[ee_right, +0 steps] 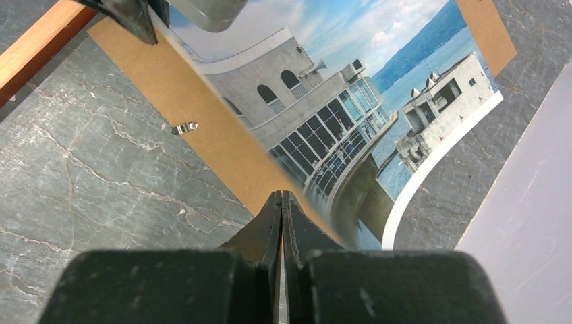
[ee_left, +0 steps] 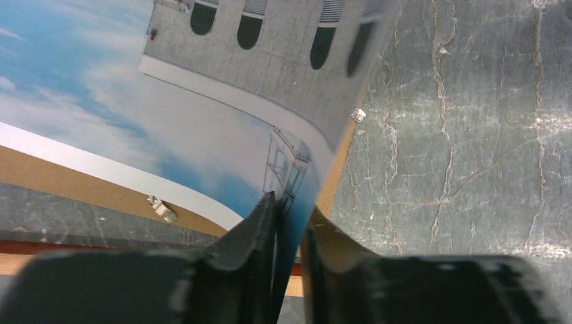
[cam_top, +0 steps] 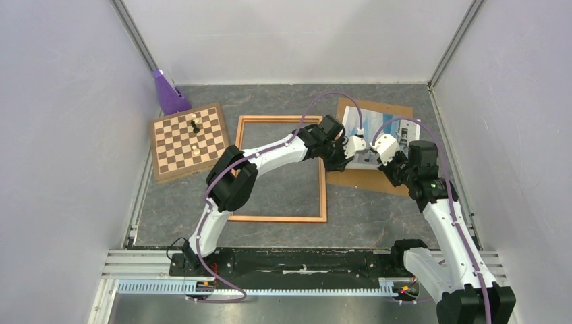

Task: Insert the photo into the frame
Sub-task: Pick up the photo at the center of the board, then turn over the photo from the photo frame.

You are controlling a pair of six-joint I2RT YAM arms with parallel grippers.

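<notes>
Honestly, you're barely started: the photo point(cam_top: 355, 121) sits on the hardboard backing panel point(cam_top: 357, 179) upper right, and the wooden frame point(cam_top: 283, 219) mid-picture is empty. Your right gripper point(ee_right: 281, 197) is shut and empty beside the photo's edge; your left gripper point(ee_left: 290, 209) straddles it, can't tell if it's clamped.

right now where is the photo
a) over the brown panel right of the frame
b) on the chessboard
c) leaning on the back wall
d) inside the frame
a: the photo lies over the panel, right of the frame and outside its rails.
</notes>
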